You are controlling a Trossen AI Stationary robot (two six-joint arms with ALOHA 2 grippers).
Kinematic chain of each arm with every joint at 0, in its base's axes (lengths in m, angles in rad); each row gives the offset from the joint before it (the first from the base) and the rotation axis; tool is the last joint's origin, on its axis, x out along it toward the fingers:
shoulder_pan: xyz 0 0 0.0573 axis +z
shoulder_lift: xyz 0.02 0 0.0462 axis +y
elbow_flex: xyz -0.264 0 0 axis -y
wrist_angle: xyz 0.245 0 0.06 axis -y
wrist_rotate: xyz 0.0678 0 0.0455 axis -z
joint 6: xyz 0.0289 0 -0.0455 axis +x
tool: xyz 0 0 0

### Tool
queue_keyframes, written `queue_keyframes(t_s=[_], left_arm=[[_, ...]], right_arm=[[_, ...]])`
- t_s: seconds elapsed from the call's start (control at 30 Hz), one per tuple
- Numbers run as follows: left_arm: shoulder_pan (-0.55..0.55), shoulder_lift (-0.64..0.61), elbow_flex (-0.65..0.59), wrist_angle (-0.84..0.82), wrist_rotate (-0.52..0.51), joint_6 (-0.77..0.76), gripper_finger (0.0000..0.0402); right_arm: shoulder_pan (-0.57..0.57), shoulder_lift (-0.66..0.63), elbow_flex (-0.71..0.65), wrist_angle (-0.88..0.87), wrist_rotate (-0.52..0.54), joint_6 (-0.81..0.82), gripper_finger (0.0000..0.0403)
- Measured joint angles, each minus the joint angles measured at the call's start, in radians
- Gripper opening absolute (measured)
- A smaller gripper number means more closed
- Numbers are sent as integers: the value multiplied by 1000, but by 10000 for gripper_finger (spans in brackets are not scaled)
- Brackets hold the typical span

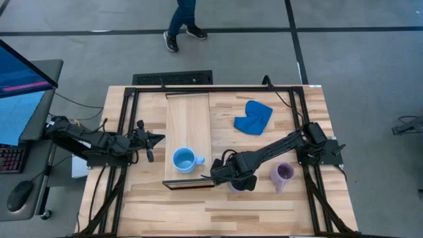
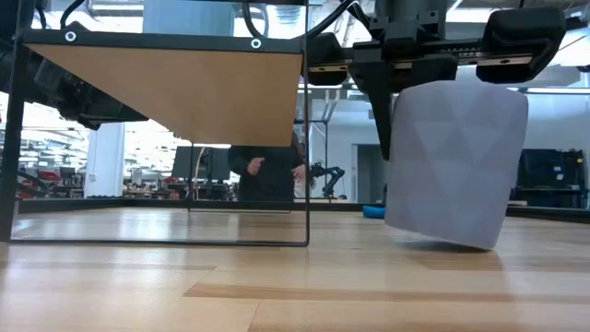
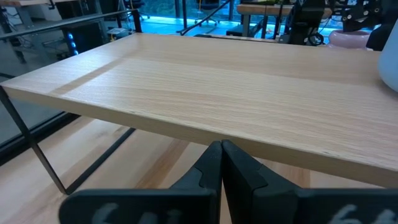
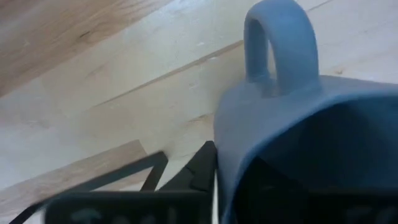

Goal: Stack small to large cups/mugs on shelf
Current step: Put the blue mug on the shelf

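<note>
right claw [image 1: 232, 180]: lower centre of frame, pinching rim of slate mug [image 2: 454, 164], tilted on tabletop [image 1: 264, 211]
left claw [image 1: 149, 147]: shut, empty, parked left of shelf [image 1: 188, 112]
tip: lift clear, level it, then cross shelf edge

The right pincer [image 1: 232, 177] hides most of the slate-blue mug [image 1: 236, 186] from above.

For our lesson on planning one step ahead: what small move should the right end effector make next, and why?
Probably lift straight up. The right end effector grips the slate blue mug by its rim, tilted low over the tabletop, while the shelf stands higher, with the sky blue mug already on it.
</note>
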Motion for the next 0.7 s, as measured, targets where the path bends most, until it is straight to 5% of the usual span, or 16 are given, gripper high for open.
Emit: queue_keyframes(t_s=[0.2, 0.7], left_arm=[[0, 0, 0, 0, 0, 0, 0], [0, 0, 0, 0, 42, 0, 0]], right_arm=[[0, 1, 0, 0, -1, -8, 98], [0, 1, 14, -26, -7, -14, 107]])
